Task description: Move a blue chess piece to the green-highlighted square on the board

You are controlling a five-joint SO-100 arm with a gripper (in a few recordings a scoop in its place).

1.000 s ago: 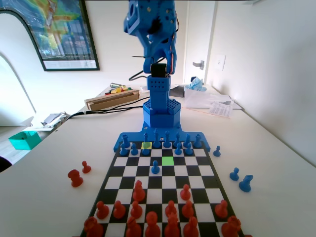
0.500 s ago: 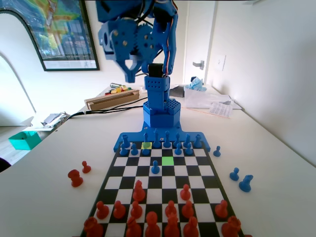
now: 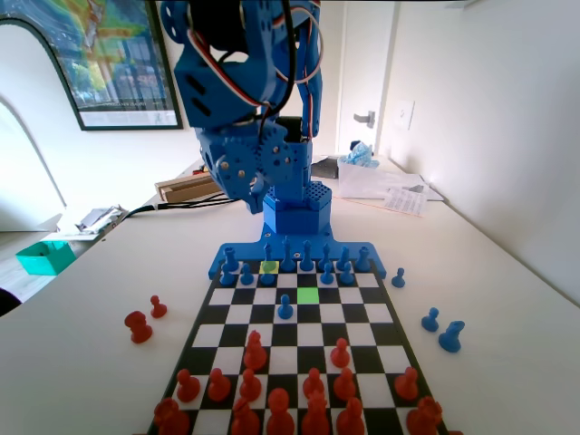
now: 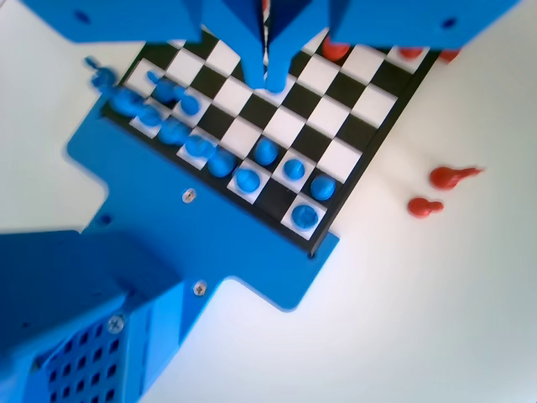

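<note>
While the end effector (image 4: 268,82) hangs with jaws together, white table (image 3: 507,299), chequered board (image 3: 362,313), framed poster (image 3: 109,59) on wall

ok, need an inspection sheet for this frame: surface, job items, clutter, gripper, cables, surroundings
Surface: white table, board flat at the arm's base.
Job's things: green-highlighted square bare; lone blue chess piece one row nearer the camera and one file left in the fixed view; other blue pieces along the far rows.
Clutter: two red pieces off-board left, three blue pieces off-board right, in the fixed view.
Gripper: gripper hangs above the board in the wrist view, jaws together, nothing between them.
Cables: black cable running left behind the base; servo wires on the arm.
Surroundings: poster, teal tray, wooden box, papers, door handle.
</note>
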